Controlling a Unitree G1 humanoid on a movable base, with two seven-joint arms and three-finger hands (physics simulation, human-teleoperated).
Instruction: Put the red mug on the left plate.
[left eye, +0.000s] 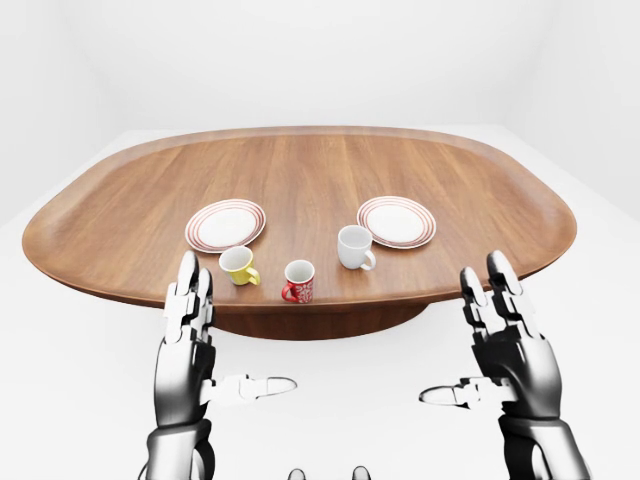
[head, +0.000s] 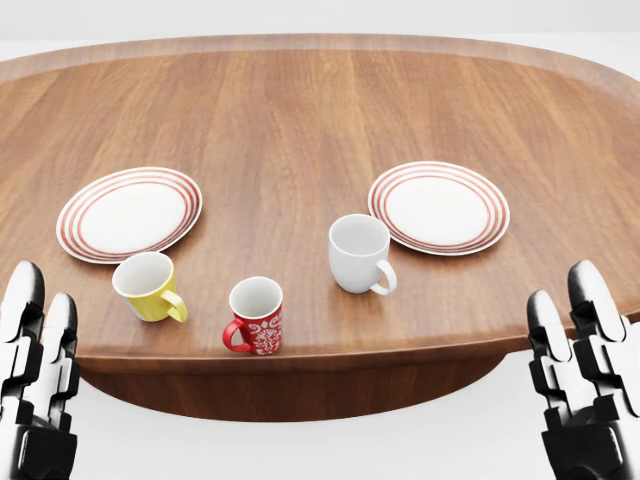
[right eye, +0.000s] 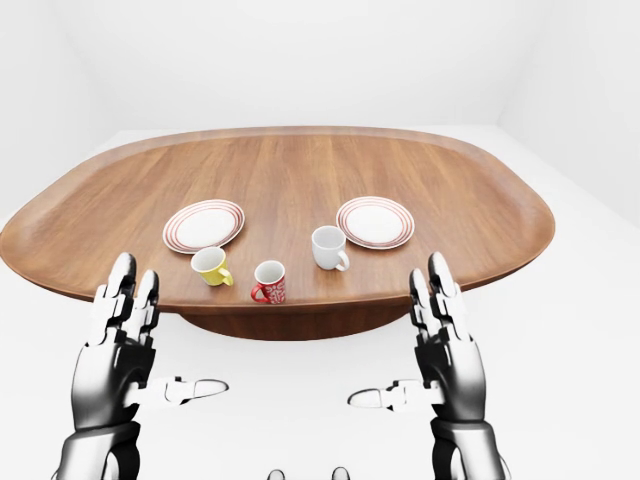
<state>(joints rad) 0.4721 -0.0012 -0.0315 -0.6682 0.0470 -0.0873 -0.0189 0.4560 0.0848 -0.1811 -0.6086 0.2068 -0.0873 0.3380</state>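
The red mug (head: 255, 318) with a white pattern stands upright near the bottom edge of the wooden table (head: 300, 120), its handle to the left. The left plate (head: 130, 213), white with red rings, lies above and left of it, with nothing on it. My left hand (left eye: 232, 332) is open below the table's edge, left of the red mug and apart from it. My right hand (left eye: 462, 332) is open too, low at the right. Neither hand holds anything.
A yellow mug (head: 148, 287) stands between the red mug and the left plate. To the red mug's upper right stands a white mug (head: 358, 253). A second red-ringed plate (head: 438, 207) lies at the right.
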